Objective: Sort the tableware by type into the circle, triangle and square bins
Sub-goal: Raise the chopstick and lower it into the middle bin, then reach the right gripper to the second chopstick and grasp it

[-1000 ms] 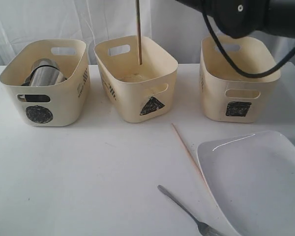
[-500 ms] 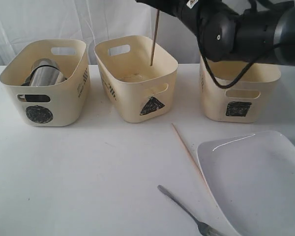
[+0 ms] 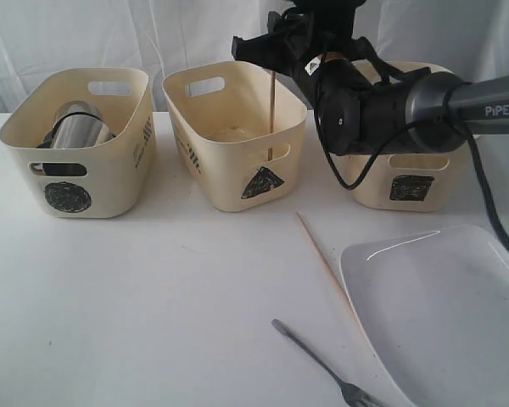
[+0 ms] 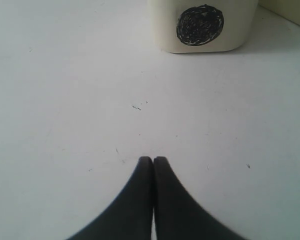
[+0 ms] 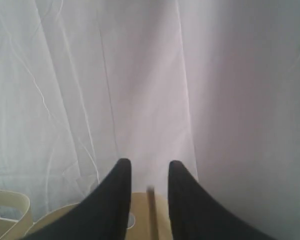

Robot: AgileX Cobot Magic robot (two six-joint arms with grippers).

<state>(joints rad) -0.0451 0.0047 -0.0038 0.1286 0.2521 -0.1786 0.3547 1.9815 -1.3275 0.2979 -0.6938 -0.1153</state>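
My right gripper (image 3: 271, 52) hovers over the triangle bin (image 3: 237, 174), jaws apart. A wooden chopstick (image 3: 273, 110) stands upright below it, its lower end down inside that bin. In the right wrist view the chopstick (image 5: 151, 210) shows blurred in the gap of the gripper (image 5: 149, 167), touching neither finger. A second chopstick (image 3: 327, 267), a steel fork (image 3: 322, 365) and the white plate (image 3: 450, 314) lie on the table in front. A steel mug (image 3: 78, 125) sits in the circle bin (image 3: 110, 182). My left gripper (image 4: 153, 160) is shut and empty above the table, near the circle bin (image 4: 205, 25).
The square bin (image 3: 454, 182) stands at the right, partly behind my right arm. A white curtain hangs behind the bins. The plate runs off the front right edge of the exterior view.
The right arm has come down and into view over the triangle bin. The chopstick has shifted right and sunk deeper into the bin.
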